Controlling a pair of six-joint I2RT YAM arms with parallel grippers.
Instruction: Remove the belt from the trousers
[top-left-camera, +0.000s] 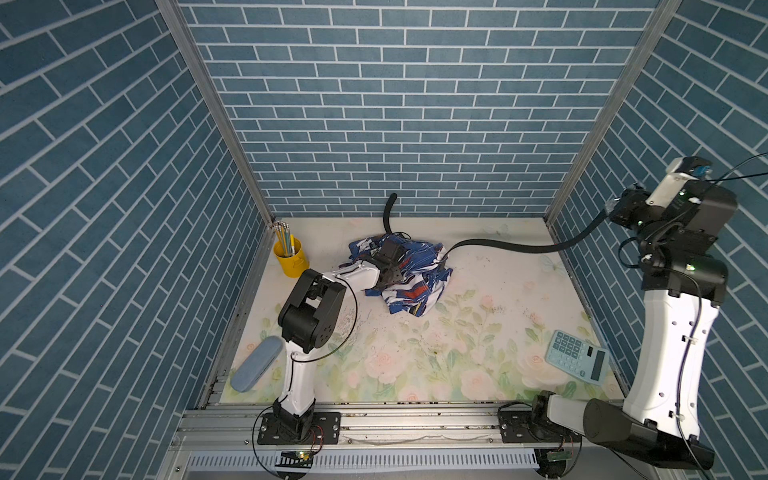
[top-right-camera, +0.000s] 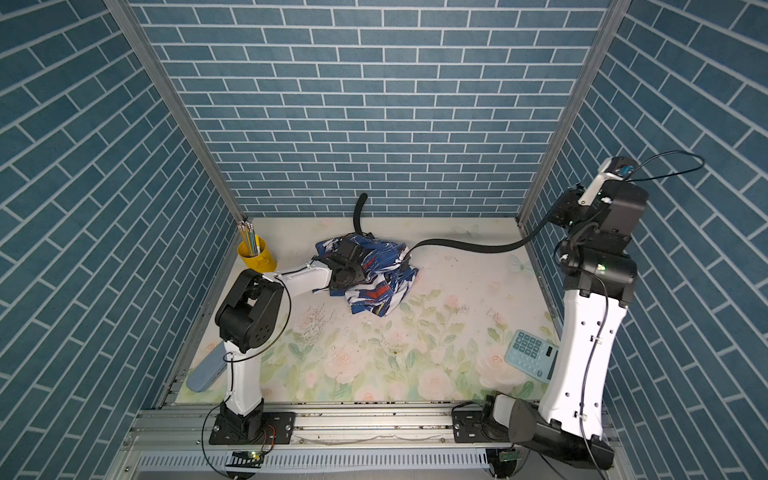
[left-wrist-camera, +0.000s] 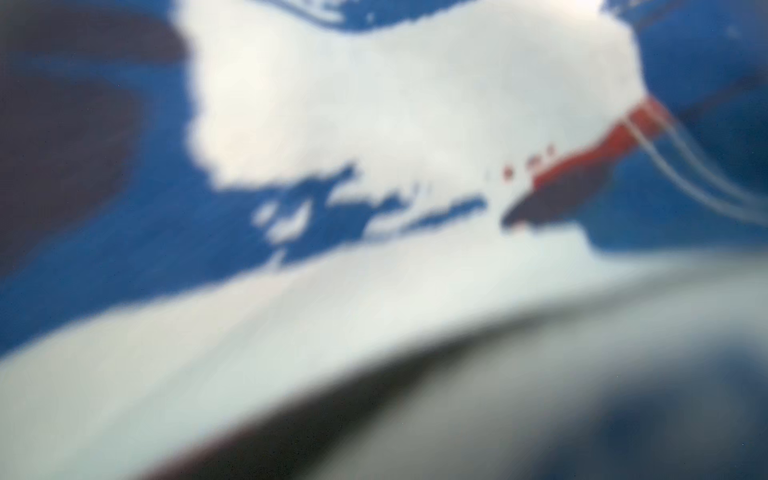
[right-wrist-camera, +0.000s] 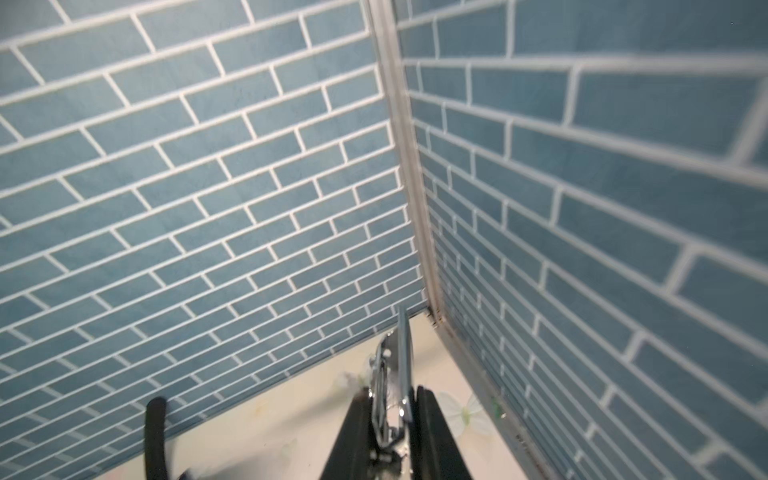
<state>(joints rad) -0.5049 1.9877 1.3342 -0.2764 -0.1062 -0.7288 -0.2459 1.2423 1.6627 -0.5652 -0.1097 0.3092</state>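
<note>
The trousers (top-left-camera: 415, 291) (top-right-camera: 380, 293) lie crumpled at the back middle of the table, blue with white and red streaks. My left gripper (top-left-camera: 390, 261) (top-right-camera: 349, 259) is pushed down into them; its jaws are buried in the cloth and shut. The left wrist view shows only blurred trousers cloth (left-wrist-camera: 374, 104). The black belt (top-left-camera: 519, 248) (top-right-camera: 478, 248) runs from the trousers up to my raised right gripper (top-left-camera: 614, 210) (right-wrist-camera: 392, 392). That gripper is shut on the belt's silver buckle (right-wrist-camera: 395, 365). The belt's other end (top-left-camera: 390, 212) (right-wrist-camera: 156, 432) sticks up against the back wall.
A yellow cup of pencils (top-left-camera: 291, 259) stands at the back left. A blue-grey case (top-left-camera: 255, 370) lies by the left arm's base, and a light-blue calculator (top-left-camera: 579, 360) at the front right. My right gripper hangs close to the right corner post (top-left-camera: 582, 166).
</note>
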